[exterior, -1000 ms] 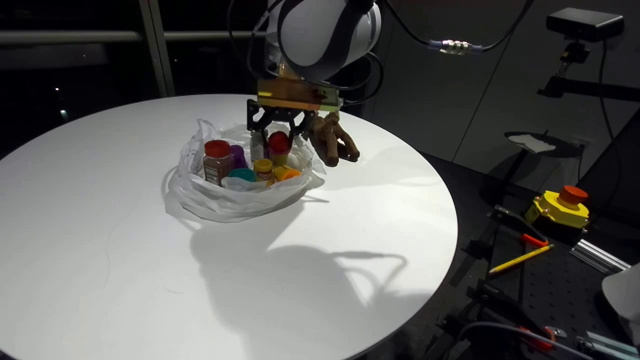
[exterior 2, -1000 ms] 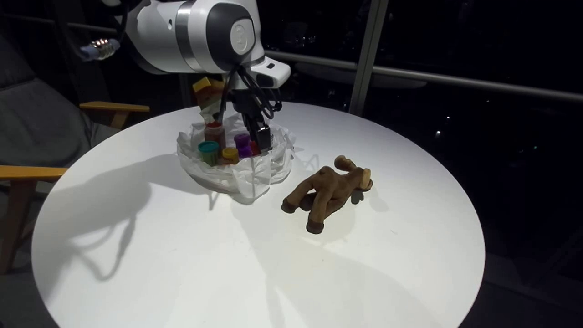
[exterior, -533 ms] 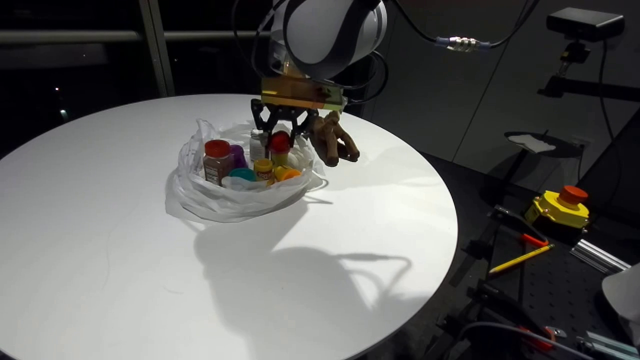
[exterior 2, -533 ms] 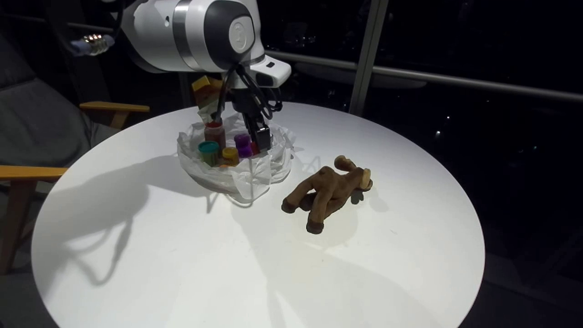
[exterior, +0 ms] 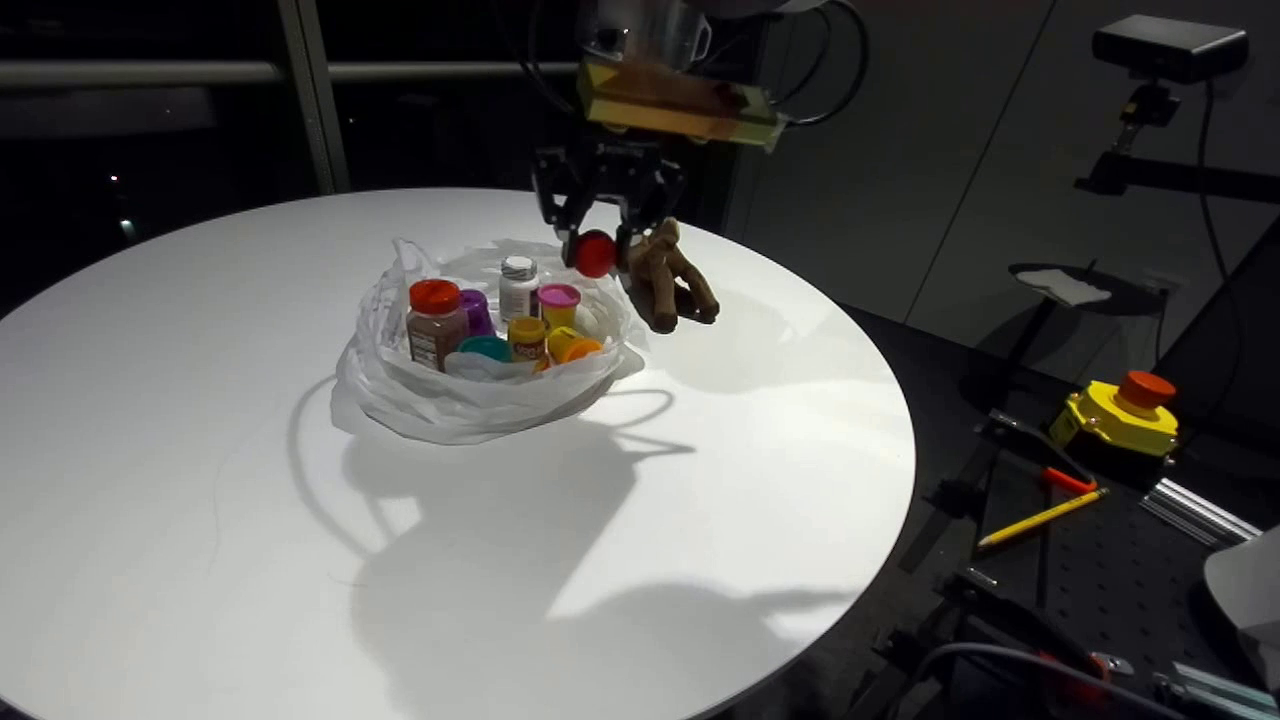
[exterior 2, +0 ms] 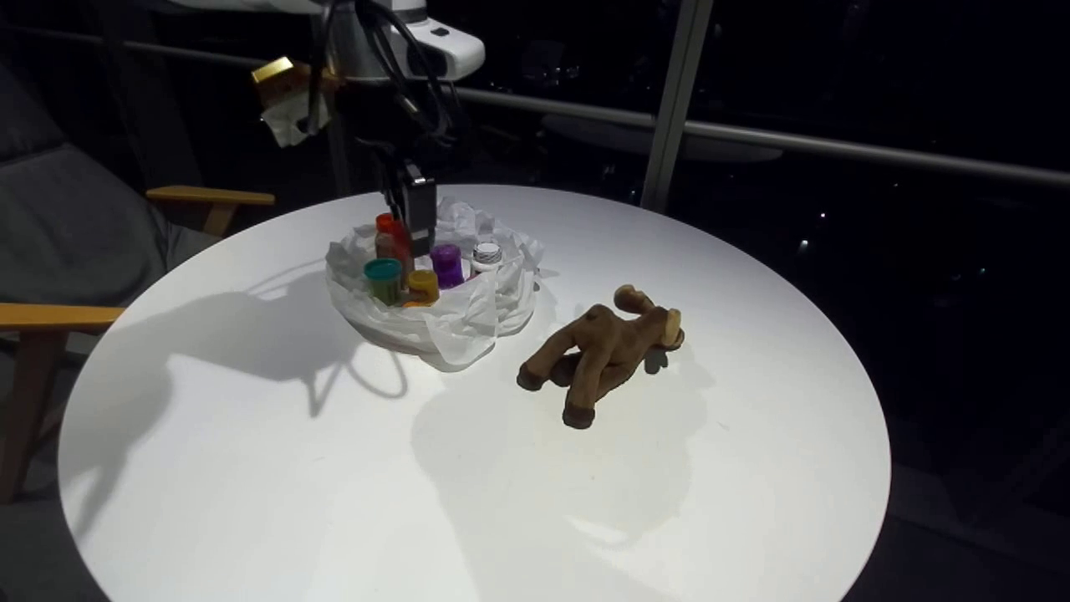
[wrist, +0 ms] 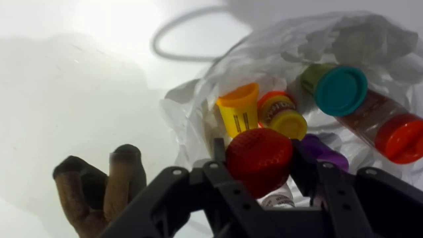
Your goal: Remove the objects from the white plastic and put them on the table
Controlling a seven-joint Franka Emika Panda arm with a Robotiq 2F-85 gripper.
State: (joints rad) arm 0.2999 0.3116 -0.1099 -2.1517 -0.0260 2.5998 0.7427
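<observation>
the black two-fingered gripper (wrist: 257, 150), jaws partly parted, pinches a round red textured object (exterior: 596, 255); probably light and firm, so best held across its middle.

End effector (exterior: 596, 250): matt black, its jointed linkages (wrist: 228, 185) bearing round, pale screw heads (wrist: 177, 172). Above it: box-shaped amber block (exterior: 680, 103); rounded white wrist housing (exterior 2: 460, 57) with a small dark rectangle (exterior 2: 440, 32); thin, looping black cables (exterior: 865, 60).
</observation>
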